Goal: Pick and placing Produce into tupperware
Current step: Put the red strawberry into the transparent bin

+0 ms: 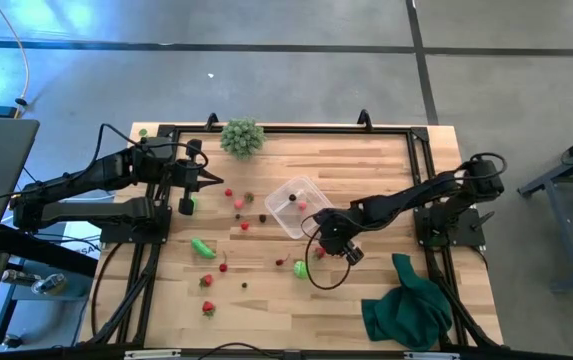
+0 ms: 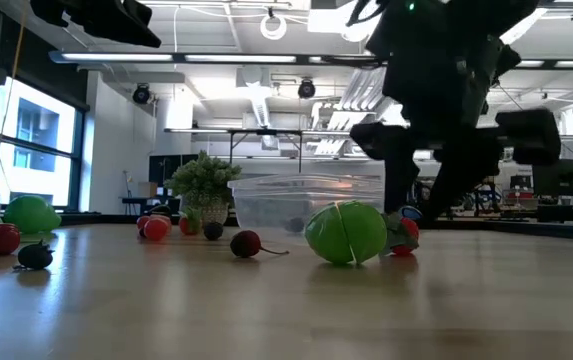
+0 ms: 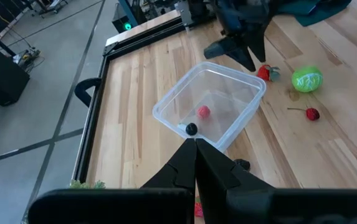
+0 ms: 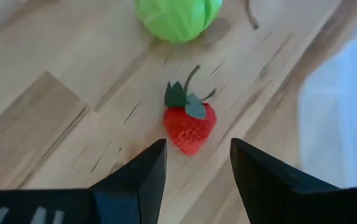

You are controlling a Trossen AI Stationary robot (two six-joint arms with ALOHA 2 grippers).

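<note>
My right gripper (image 4: 192,163) hangs low over the bench (image 1: 266,300) with its fingers apart, and nothing is between them yet. Directly ahead of the fingertips lies a strawberry (image 4: 190,124), flat on the wood, its green leaves and stem pointing away from me. This is the piece I judge I am going for. To take it well I think I should go straight down so that one finger passes on each side of the red body, not on the leaves, and close only when the tips are near the wood. The berry is small and can roll or slip out, so I want to close slowly and centred.

Just beyond the strawberry sits a round green fruit (image 4: 177,15), near but not touching it. I must not push it with the finger while I descend, because it could roll.

Next comes the tupperware (image 1: 297,205), just beside my gripper toward the middle of the bench. Through its clear walls I see a red piece (image 3: 204,111) and a dark one (image 3: 192,129) already inside. The lift can be short, but high enough to pass the rim.

Farther away more produce is scattered over the left half of the bench, and there my left gripper (image 1: 216,181) waits above the wood, closed and empty.
</note>
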